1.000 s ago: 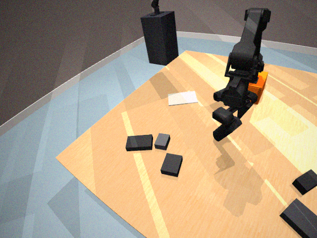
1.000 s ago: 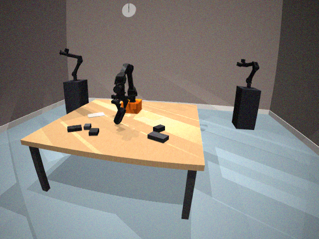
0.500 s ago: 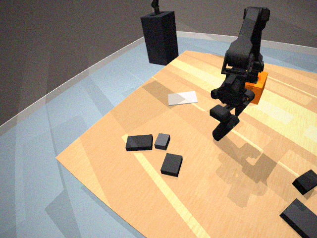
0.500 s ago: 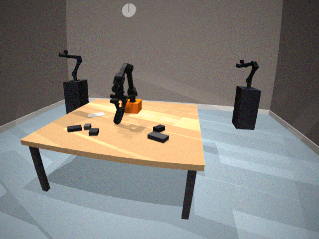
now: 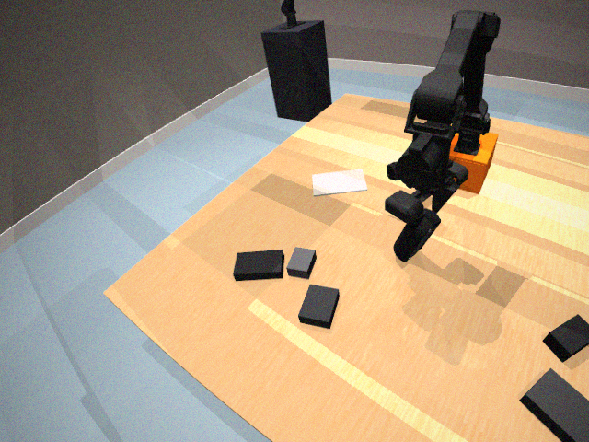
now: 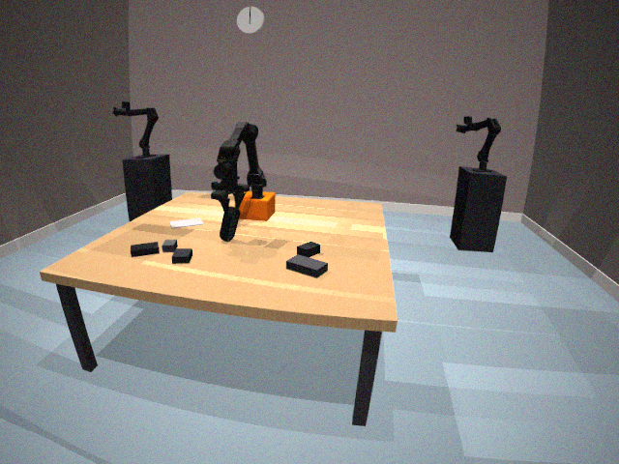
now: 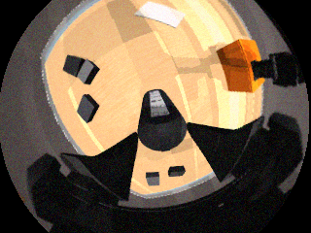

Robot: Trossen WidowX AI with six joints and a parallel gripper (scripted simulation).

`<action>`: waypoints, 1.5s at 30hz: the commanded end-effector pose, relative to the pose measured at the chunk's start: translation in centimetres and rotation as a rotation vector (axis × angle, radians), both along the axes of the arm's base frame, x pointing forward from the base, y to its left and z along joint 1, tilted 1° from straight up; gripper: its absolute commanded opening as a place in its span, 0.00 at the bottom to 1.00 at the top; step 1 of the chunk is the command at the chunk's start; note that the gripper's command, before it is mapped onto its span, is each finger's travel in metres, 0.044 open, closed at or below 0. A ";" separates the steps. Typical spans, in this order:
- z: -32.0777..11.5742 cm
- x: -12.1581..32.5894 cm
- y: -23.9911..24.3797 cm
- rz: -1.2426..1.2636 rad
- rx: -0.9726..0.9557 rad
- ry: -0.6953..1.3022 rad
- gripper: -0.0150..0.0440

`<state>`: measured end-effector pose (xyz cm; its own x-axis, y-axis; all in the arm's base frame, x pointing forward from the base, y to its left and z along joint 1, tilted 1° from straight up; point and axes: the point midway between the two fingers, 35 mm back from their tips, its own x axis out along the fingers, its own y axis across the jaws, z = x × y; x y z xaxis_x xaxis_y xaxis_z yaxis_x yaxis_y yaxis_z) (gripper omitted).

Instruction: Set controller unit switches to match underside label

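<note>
My gripper is shut on the dark controller unit and holds it tilted above the bench. In the wrist view the unit sits between the two dark fingers, and its pale label faces the camera. The label carries dark marks in a row, too small and grainy to read square by square. The rocker switches cannot be made out in any view.
A black block, a small grey block and a dark block lie together. Two more dark blocks lie opposite. A white sheet lies near the orange base.
</note>
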<state>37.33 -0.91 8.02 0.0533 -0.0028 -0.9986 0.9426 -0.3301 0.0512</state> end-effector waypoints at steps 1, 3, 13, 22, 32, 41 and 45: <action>-0.1 -0.3 -0.8 0.000 -0.008 0.005 0.82; -0.1 -0.4 -1.0 0.000 -0.008 0.005 0.82; 0.0 -0.8 -2.2 0.000 -0.009 0.005 0.83; 0.0 -1.2 -3.2 0.000 -0.011 0.005 0.83; 0.0 -1.6 -4.4 0.000 -0.012 0.006 0.83; -0.1 -1.9 -5.4 0.000 -0.013 0.006 0.83; -0.1 -2.1 -5.9 -0.001 -0.013 0.006 0.83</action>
<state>35.57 -6.26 8.22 0.0537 -0.0102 -0.9985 0.9419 -0.3316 0.0540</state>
